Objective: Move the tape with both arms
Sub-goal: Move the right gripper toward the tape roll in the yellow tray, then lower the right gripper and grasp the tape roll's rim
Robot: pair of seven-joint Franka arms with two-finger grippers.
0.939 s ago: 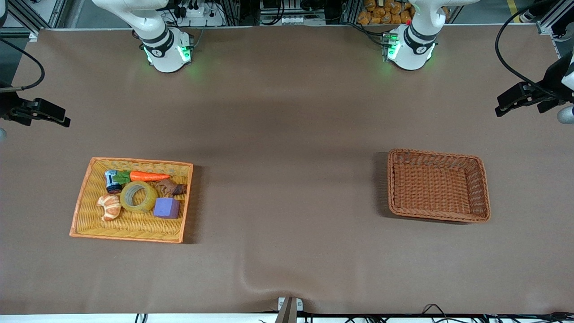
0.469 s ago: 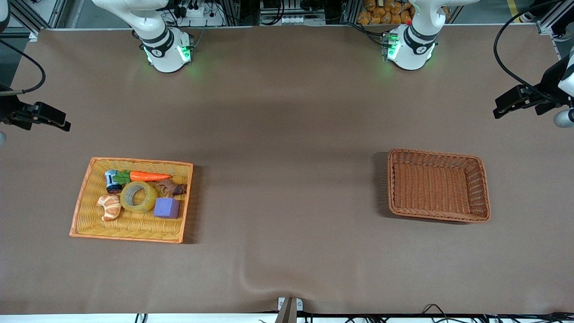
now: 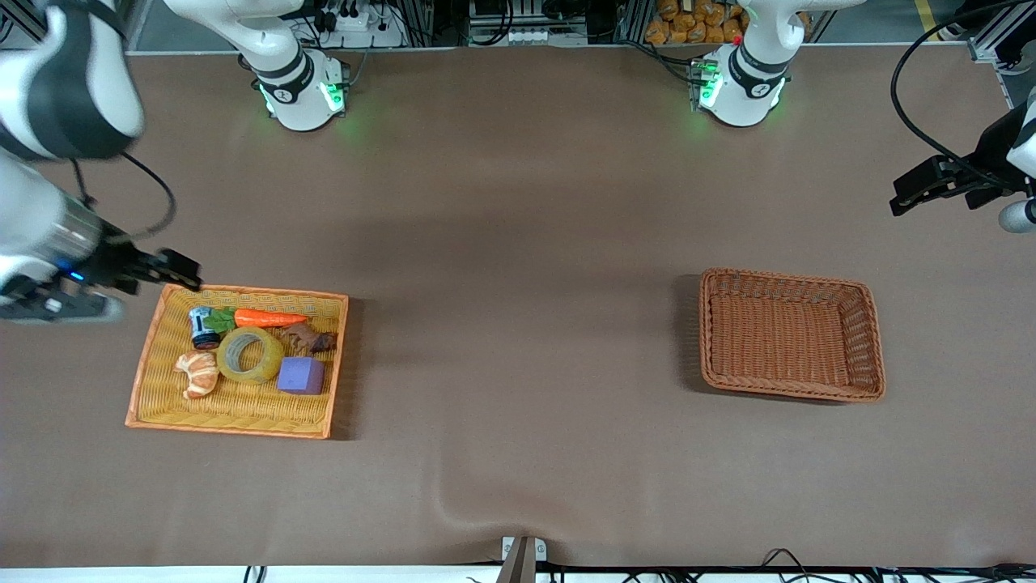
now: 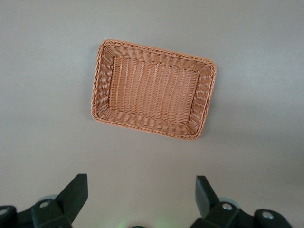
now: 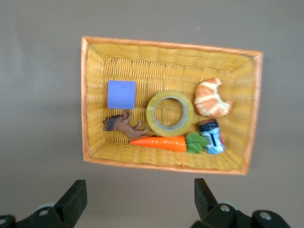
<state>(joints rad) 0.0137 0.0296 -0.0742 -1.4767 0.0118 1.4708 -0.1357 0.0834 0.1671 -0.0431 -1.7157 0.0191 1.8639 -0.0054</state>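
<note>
While the front view catches much of the right arm but only the end of the left, each wrist view looks straight down on 1 basket. Flat in the yellow basket [image 3: 154,356] at the right arm's end of the surface [image 3: 518,243] lies the tape [image 3: 250,355], between the croissant [image 3: 197,373] and the purple cube [image 3: 301,376], just nearer the front camera than the carrot [image 3: 269,318]. Over that basket's rim hangs the right hand [image 3: 174,271], fingers [image 5: 71,202] spread wide and holding nothing. Its wrist view also shows a brown toy animal [image 5: 122,125] and a small can [image 5: 213,138]. Wide open and empty too, the left hand [image 3: 919,185] is over bare surface; its wrist view shows the empty brown basket [image 4: 102,90].
</note>
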